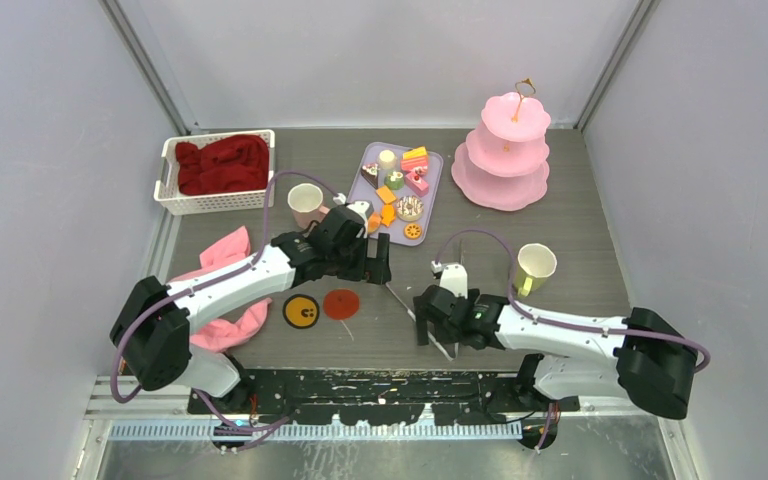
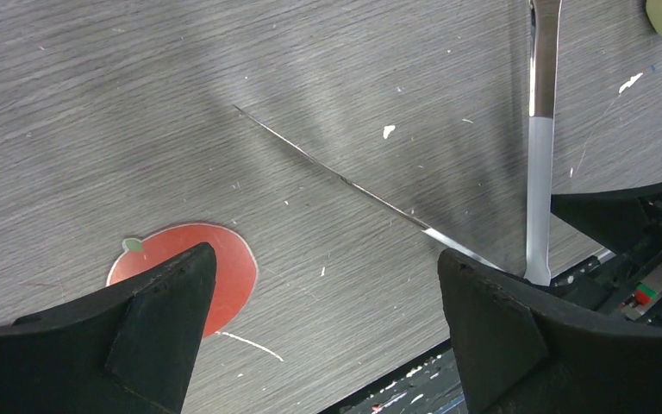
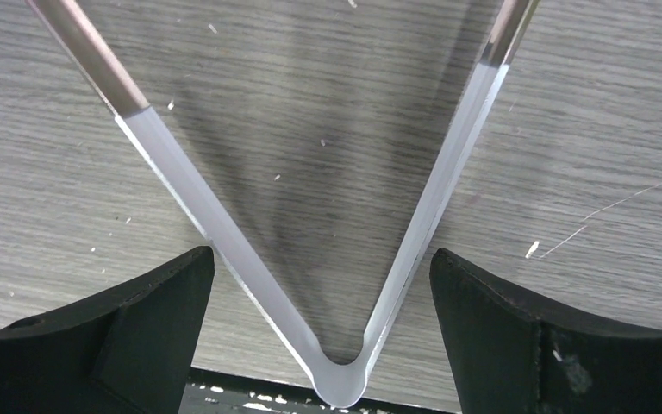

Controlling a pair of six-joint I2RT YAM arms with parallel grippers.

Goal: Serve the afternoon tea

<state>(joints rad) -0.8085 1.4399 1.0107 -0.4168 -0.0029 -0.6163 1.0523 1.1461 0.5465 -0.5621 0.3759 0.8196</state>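
The grey wood-grain table is walled in pale on three sides. The toy cakes all sit on the purple tray at the back centre. None is on the pink tiered stand to its right, so I judge the serving proper hasn't begun. One mug stands just left of the tray, beside my left arm. The other mug stands near the right arm, well apart from the first.

As I read it, the step in hand is picking up the tool. The metal tweezers lie flat on the table between the two arms. My right gripper hangs over their joined end, fingers spread wide, with both legs running out between them. Nothing is grasped, and I can't tell whether one finger brushes the nearer leg. The left gripper is likewise released and empty. It hovers low over the table, with the red coaster by one finger and the tweezers off to the other side.

Next I'd bring the right gripper down until its fingers meet the table, then close across both legs just above the bend. The metal is thin and lies flat, so it could slide or pivot instead of lifting. The squeeze should be slow and centred, leaving enough spring in the legs to pinch a cake afterwards.
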